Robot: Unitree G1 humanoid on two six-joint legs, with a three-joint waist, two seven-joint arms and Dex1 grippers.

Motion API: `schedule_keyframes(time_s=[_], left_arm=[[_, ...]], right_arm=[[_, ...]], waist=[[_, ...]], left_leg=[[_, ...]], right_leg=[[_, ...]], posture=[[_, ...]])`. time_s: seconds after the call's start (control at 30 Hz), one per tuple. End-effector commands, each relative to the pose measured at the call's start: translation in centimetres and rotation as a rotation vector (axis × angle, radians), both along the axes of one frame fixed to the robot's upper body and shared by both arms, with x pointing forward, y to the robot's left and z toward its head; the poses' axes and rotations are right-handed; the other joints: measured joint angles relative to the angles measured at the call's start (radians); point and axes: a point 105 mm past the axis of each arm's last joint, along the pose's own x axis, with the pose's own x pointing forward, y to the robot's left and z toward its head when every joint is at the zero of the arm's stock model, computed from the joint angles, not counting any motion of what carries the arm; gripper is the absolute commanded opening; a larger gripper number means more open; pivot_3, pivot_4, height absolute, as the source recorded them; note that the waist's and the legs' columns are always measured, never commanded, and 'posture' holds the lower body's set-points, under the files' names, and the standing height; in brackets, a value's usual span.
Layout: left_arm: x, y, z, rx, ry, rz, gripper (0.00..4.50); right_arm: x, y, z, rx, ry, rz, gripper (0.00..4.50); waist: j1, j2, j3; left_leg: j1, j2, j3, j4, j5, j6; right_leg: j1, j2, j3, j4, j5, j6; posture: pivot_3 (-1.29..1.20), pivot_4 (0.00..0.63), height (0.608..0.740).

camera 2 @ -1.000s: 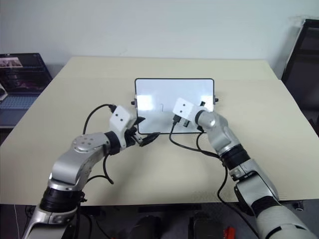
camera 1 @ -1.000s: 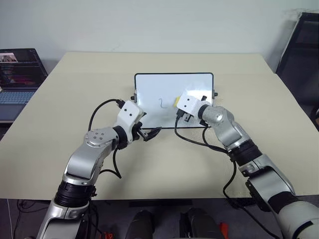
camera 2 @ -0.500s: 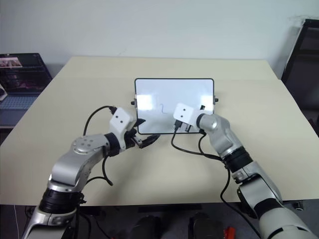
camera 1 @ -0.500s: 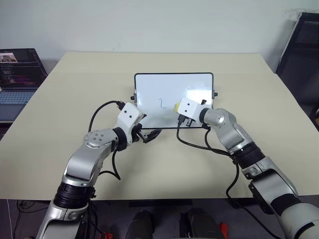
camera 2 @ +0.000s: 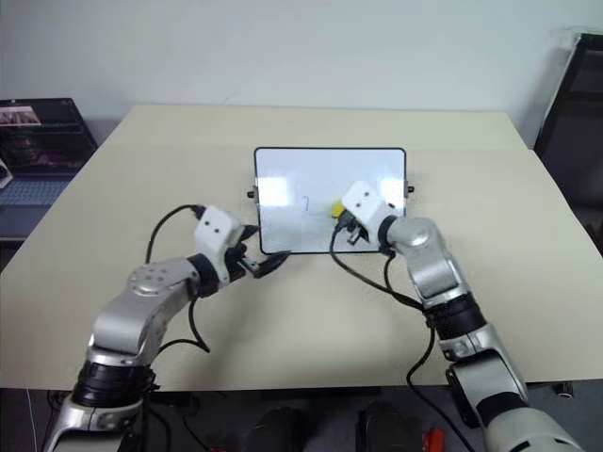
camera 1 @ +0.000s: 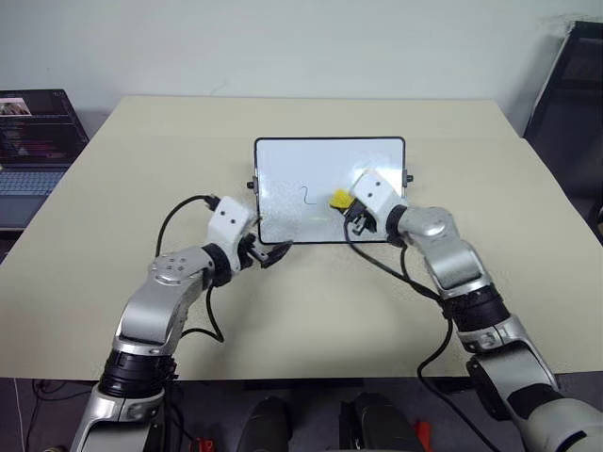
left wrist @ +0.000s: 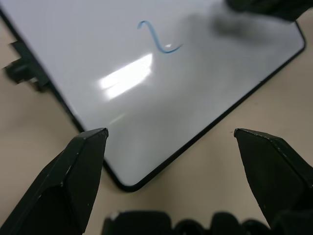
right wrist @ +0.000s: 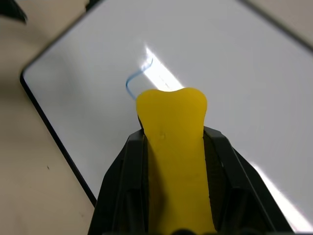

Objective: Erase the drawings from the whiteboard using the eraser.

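The whiteboard (camera 1: 328, 188) lies flat on the beige table (camera 1: 113, 188), slightly above the centre of the left eye frame, its black frame square to the table edges and a small black knob on each short side. One thin blue squiggle of the drawings (camera 1: 306, 195) shows on the white surface, left of the board's centre; in the left wrist view the same mark (left wrist: 159, 39) sits in the upper middle of the frame, beside a bright glare patch. The right gripper (camera 1: 347, 209) hangs over the lower right part of the board, its jaws clamped tight on the eraser (camera 1: 340, 199), whose yellow end pokes out toward the squiggle. In the right wrist view the eraser (right wrist: 173, 161) fills the lower centre, squeezed between the two black fingers (right wrist: 122, 186), with its rounded tip just beside the blue mark; whether it touches the board I cannot tell. The left gripper (camera 1: 271, 252) sits at the board's lower left corner, just off the frame, jaws spread wide and holding nothing; in the left wrist view its fingers (left wrist: 73, 176) stand at the lower left and lower right of the frame with the board's corner between them. A laptop (camera 1: 33, 141) sits at the left edge of the left eye frame, beyond the table.
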Motion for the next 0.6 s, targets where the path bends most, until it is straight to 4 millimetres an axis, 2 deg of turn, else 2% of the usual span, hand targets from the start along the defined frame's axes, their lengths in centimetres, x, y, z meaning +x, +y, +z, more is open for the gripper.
schedule_keyframes(time_s=[0.03, 0.17, 0.27, 0.4, 0.6], left_arm=[[0.0, 0.5, 1.5, -0.049, -0.088, 0.016, 4.5], [0.2, 0.9, 1.9, -0.081, -0.131, 0.049, 4.5], [0.2, 1.0, 2.4, -0.103, -0.16, 0.055, 4.5], [0.4, 1.1, 2.7, -0.096, -0.179, 0.062, 4.5], [0.4, 0.7, 3.3, -0.09, -0.192, 0.055, 4.5]], right_arm=[[-1.9, -0.5, 1.7, 0.118, -0.027, 0.042, 1.12], [-4.2, -1.4, 1.2, 0.256, -0.004, 0.054, 1.12], [-5.1, -2.2, 0.3, 0.287, 0.008, 0.031, 1.12], [-5.8, -3.2, -0.7, 0.297, 0.002, -0.011, 1.12], [-5.7, -4.2, -1.3, 0.304, -0.012, -0.051, 1.12]], waist=[[0.003, 0.0, 0.0], [0.009, 0.0, 0.0], [0.017, 0.0, 0.0], [0.017, 0.0, 0.0], [0.017, 0.0, 0.0]], left_leg=[[0.0, 0.0, 0.0, -0.001, 0.0, 0.0], [-0.001, 0.0, 0.0, -0.002, 0.0, 0.0], [-0.001, 0.0, -0.001, -0.003, 0.0, 0.0], [-0.001, 0.0, 0.0, -0.004, 0.0, 0.0], [-0.001, 0.0, 0.0, -0.004, 0.0, 0.0]], right_leg=[[0.0, 0.0, 0.0, -0.001, 0.0, 0.0], [0.001, -0.001, 0.0, -0.004, 0.0, 0.0], [0.001, -0.001, -0.001, -0.006, 0.0, 0.0], [0.001, -0.001, -0.001, -0.006, 0.0, 0.0], [0.001, -0.001, 0.0, -0.006, 0.0, 0.0]], posture=[[0.0, 0.15, 0.74], [0.0, 0.15, 0.74], [0.0, 0.15, 0.74], [0.0, 0.15, 0.74], [0.0, 0.15, 0.74]])
